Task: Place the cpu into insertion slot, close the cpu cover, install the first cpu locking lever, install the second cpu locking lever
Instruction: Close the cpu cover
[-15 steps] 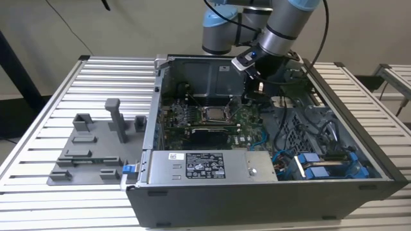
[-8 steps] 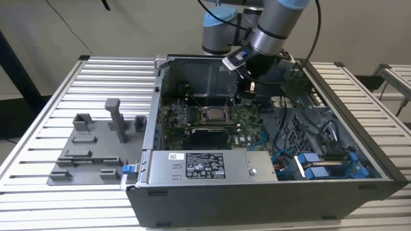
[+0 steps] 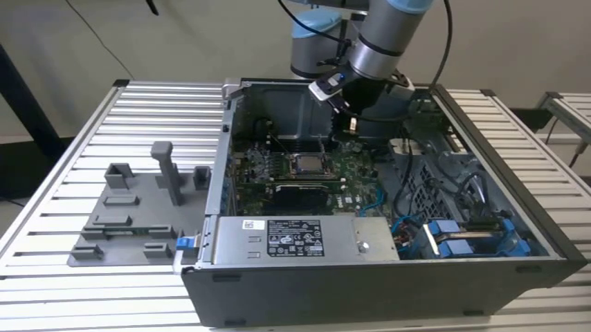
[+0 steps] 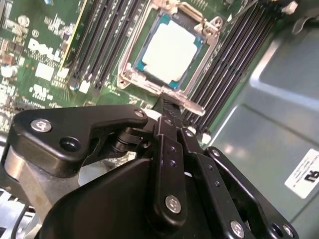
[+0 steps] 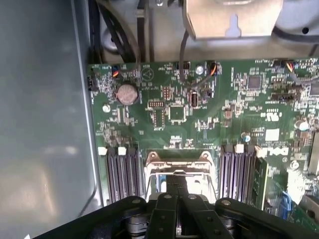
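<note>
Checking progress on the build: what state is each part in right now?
Silver-rimmed square insertion slot: occupied.
Silvery flat square cpu: seated in that slot.
Thin silver frame-shaped cpu cover: raised open beside the cpu.
Black claw: shut, tip beside the cover's edge.
Grey metal computer case: side open.

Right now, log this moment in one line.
silvery square cpu seated in silver-rimmed insertion slot | thin silver cpu cover raised open beside it | black gripper at slot edge
</note>
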`<state>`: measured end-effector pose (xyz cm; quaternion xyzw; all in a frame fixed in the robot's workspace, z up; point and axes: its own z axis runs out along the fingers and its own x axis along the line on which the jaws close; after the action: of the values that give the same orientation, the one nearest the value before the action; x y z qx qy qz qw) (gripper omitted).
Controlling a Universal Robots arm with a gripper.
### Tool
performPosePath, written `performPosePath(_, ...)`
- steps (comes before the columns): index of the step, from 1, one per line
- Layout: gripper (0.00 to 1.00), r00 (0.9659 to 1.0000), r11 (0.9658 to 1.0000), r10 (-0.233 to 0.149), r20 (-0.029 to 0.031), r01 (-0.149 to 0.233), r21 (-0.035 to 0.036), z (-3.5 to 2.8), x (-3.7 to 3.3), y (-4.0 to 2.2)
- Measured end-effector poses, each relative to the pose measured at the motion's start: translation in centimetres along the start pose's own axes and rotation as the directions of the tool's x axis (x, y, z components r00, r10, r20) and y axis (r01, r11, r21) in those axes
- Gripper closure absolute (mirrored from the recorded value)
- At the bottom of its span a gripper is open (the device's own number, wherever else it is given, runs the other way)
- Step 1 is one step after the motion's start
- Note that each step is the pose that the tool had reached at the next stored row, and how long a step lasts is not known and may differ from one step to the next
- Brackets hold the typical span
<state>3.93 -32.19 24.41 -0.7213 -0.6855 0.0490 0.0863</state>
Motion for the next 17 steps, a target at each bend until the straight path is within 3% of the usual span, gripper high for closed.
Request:
performPosePath(8,0.89,1.0,1.0,0.003,-0.0003,-0.003,0.0043,0.18,-0.06,-0.98)
performPosePath(17,0.89,1.0,1.0,0.003,-0.0004,-0.003,0.0003,0.38,-0.16,-2.93)
